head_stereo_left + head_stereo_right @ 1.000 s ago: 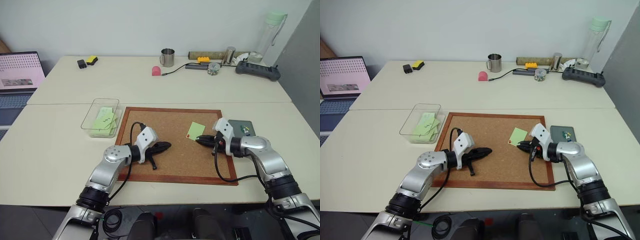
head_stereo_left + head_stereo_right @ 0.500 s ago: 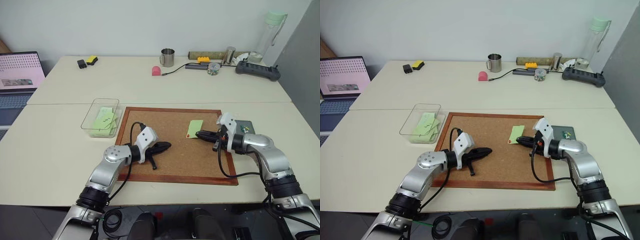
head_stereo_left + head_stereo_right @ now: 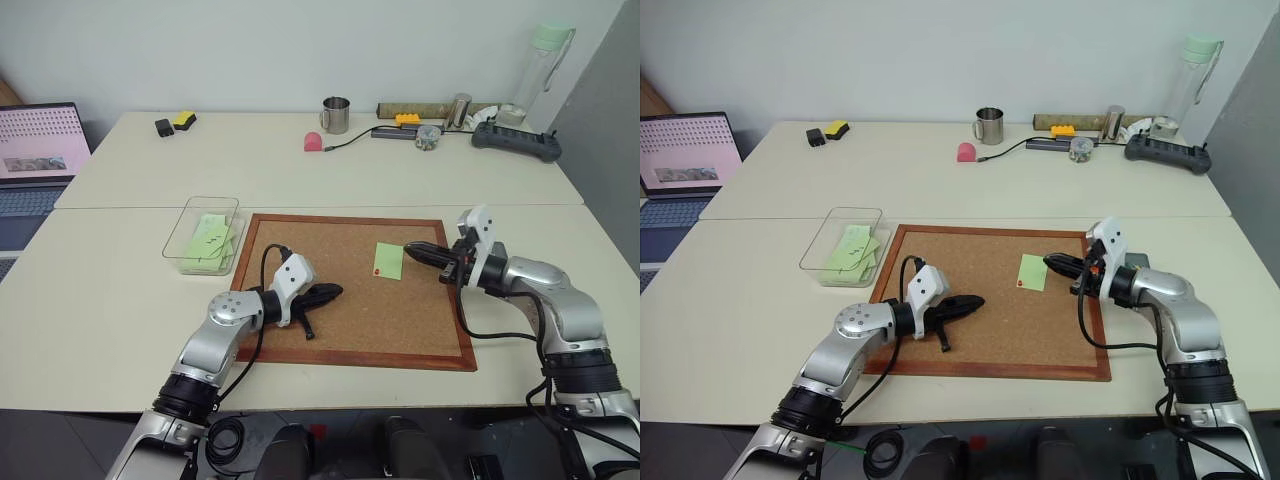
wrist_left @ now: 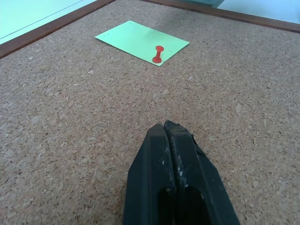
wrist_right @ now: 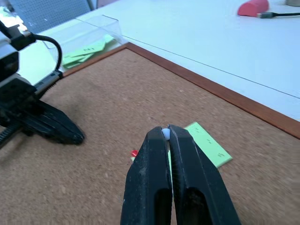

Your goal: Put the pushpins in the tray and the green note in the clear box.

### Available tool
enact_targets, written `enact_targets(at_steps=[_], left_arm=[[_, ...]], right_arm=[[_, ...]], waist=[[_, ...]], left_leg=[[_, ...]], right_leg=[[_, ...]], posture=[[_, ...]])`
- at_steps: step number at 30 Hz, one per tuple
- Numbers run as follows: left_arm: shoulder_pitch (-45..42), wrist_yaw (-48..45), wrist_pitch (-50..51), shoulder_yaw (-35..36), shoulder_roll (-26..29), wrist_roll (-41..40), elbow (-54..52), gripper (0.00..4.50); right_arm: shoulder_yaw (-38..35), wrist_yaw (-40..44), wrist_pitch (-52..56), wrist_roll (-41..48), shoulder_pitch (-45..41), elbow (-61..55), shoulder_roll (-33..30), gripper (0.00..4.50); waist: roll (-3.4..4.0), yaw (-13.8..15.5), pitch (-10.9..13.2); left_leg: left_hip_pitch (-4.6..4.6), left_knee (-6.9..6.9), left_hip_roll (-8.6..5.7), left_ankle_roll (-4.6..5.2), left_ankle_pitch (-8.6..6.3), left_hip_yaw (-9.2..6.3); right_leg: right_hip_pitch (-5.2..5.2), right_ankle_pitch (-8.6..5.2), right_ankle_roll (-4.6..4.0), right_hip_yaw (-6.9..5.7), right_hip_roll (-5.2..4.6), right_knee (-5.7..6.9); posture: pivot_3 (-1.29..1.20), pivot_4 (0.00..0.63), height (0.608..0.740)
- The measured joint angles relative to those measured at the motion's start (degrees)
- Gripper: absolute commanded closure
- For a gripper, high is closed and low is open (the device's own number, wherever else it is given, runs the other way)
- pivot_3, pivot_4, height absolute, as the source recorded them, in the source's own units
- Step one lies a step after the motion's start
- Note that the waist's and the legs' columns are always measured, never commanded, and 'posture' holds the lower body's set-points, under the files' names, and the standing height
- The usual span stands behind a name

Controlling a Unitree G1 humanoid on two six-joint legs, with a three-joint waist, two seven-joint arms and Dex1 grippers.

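Cork board [image 3: 350, 290] sits centre frame on the table [image 3: 100, 290]. Clear box [image 3: 203, 234] just left of its upper-left corner, w/ notes inside. Green note [image 3: 388, 260] lies on the board, right of centre, red pushpin [image 3: 376, 271] at its lower-left corner. Mug [image 3: 335, 114] upper centre, laptop [image 3: 35, 150] far left.

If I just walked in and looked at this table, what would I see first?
Probably the big cork board in the middle of the table, with a green note lying on it and a little red pushpin stuck in the note's corner. Two robot arms reach over the board: the left hand rests on the cork, and the right hand hangs just beside the note. Left of the board sits a clear box with green papers inside.
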Motion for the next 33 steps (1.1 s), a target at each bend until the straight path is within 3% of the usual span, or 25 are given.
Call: enact_targets(at_steps=[8,20,24,29,33], left_arm=[[0.1,0.1,-0.2,0.1,0.0,0.1,0.1,4.5],[-0.2,-0.2,-0.6,0.0,-0.1,0.1,0.7,4.5],[-0.2,-0.2,-0.6,0.0,-0.1,0.1,0.7,4.5],[-0.2,-0.3,-0.8,0.0,-0.1,0.1,0.8,4.5],[-0.2,-0.3,-1.0,0.0,-0.1,0.1,0.9,4.5]], right_arm=[[-4.4,-6.6,-1.7,-8.0,0.6,11.5,-8.6,4.45],[-3.9,-7.4,-2.2,-9.2,2.0,12.8,-8.6,2.13],[-4.9,-4.3,-1.1,-6.2,2.4,7.8,-8.6,1.19],[0.0,2.3,-1.2,-4.3,3.4,-3.7,-9.0,1.19],[5.7,2.9,-2.5,-5.1,3.3,-7.5,-5.5,1.19]], waist=[[0.03,0.0,0.0],[0.03,0.0,0.0],[0.04,0.0,0.0],[0.05,0.0,0.0],[0.04,0.0,0.0]], left_leg=[[0.0,-0.02,0.02,0.01,0.01,0.07],[-0.03,-0.01,0.01,0.04,0.03,0.06],[-0.03,-0.01,0.02,0.04,0.03,0.04],[-0.03,-0.01,0.04,0.04,0.03,0.0],[-0.04,-0.01,0.02,0.04,0.03,-0.02]], right_leg=[[0.01,0.0,0.0,0.02,0.02,-0.1],[0.05,0.01,0.03,0.03,0.01,-0.19],[0.06,0.0,0.05,0.02,0.01,-0.19],[0.07,-0.12,0.26,-0.02,0.02,-0.23],[0.07,-0.11,0.26,-0.02,0.01,-0.25]], posture=[[0.0,0.15,0.74],[0.0,0.15,0.74],[0.0,0.15,0.74],[0.0,0.15,0.74],[0.0,0.15,0.74]])
